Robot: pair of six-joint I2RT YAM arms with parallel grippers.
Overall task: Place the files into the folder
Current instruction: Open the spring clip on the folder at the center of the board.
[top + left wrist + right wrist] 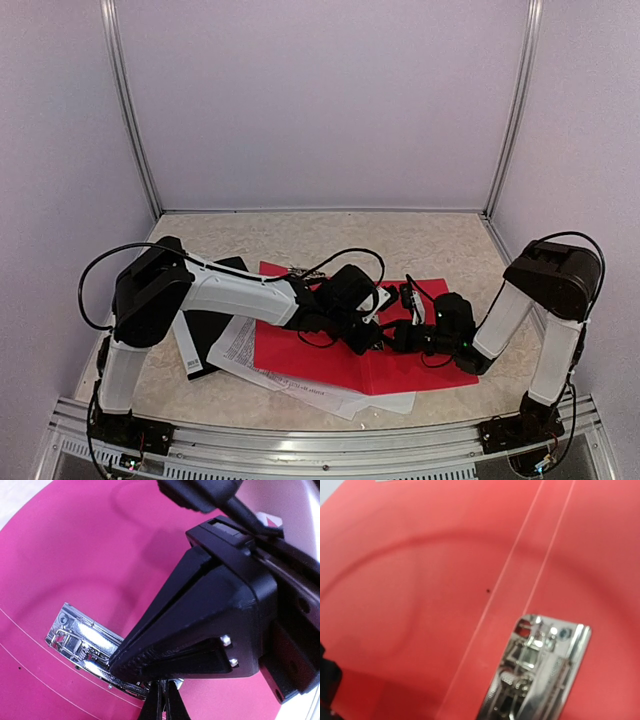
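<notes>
Although the folder lies open, the files lie under it, jutting past its 7 o'clock edge. The left gripper and right gripper hover clenched by its metal clip, and the tabletop stretches beyond toward 12 o'clock.

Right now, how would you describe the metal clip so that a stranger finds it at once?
Find the red folder lying open in the middle of the table. On its inner face, beside the two fold lines, sits the clip. It is the only shiny silver metal part on the plain red surface.
</notes>
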